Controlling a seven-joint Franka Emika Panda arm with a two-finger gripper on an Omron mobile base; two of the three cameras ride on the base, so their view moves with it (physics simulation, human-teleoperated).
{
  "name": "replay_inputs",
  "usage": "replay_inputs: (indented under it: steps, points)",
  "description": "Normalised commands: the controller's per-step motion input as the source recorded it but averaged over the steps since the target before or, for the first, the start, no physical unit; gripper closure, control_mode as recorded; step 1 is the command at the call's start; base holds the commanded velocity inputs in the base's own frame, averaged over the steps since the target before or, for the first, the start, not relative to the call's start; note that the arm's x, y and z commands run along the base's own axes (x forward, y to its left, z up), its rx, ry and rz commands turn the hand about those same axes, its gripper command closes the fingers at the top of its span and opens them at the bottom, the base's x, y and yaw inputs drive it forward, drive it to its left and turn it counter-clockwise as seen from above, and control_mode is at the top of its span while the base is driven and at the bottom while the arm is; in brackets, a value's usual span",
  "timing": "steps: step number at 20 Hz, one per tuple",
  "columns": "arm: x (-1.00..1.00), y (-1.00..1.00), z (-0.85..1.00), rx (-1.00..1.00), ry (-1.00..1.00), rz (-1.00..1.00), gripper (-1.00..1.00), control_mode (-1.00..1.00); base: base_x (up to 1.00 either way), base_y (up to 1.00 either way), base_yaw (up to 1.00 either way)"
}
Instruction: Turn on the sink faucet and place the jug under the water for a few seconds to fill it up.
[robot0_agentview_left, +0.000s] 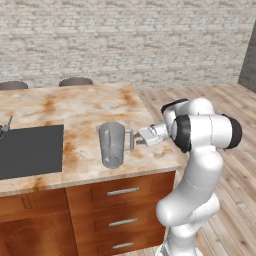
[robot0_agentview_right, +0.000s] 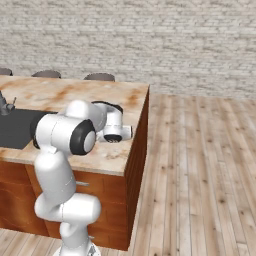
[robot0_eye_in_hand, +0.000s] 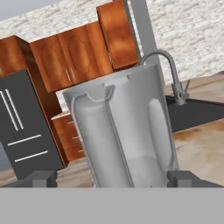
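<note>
The jug (robot0_eye_in_hand: 124, 131) sits right in front of the claw (robot0_eye_in_hand: 111, 178), upright and close, its translucent grey wall rising between the two dark fingertips (robot0_eye_in_hand: 41, 177), which stand far apart, one to each side of it. The claw is spread wide and released, clasping nothing; whether either tip touches the jug's wall I cannot tell. The loop handle runs down the jug's near side, facing the hand.

From the left base view the jug (robot0_agentview_left: 112, 145) stands on the marbled counter (robot0_agentview_left: 80, 110), near its front edge and toward its right end, handle turned to the right. The claw (robot0_agentview_left: 137, 140) comes in level from the right, and its tips are at the handle, just beside it.

In the right base view the arm's white elbow and wrist cover that spot on the counter (robot0_agentview_right: 117, 95).

Farther left along the counter lies the sink (robot0_agentview_left: 30, 150), a matte black basin set into the top, well apart from the jug. Beyond the jug in the hand view rises the sink faucet (robot0_eye_in_hand: 170, 74), its arched dark grey spout curving over the black basin (robot0_eye_in_hand: 197, 111). Behind it stand wooden cabinets (robot0_eye_in_hand: 78, 52) and a pale brick wall (robot0_agentview_left: 125, 40).
</note>
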Motion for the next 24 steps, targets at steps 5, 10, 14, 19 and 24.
replay_inputs:
  steps: [5, 10, 14, 19, 24]
  points:
    - [0.05, 0.34, -0.07, 0.0, 0.0, 0.0, -1.0, -1.0, 0.0, 0.0, 0.0]
    - [0.06, 0.26, -0.02, 0.0, 0.0, 0.0, -1.0, -1.0, 0.0, 0.0, 0.0]
    - [0.02, 0.19, 0.0, 0.0, 0.0, 0.0, -1.0, -1.0, 0.0, 0.0, 0.0]
    - [0.0, 0.06, 0.0, 0.0, 0.0, 0.0, 1.0, -1.0, 0.0, 0.0, 0.0]
    - [0.0, 0.0, 0.0, 0.0, 0.0, 0.0, 1.0, -1.0, 0.0, 0.0, 0.0]
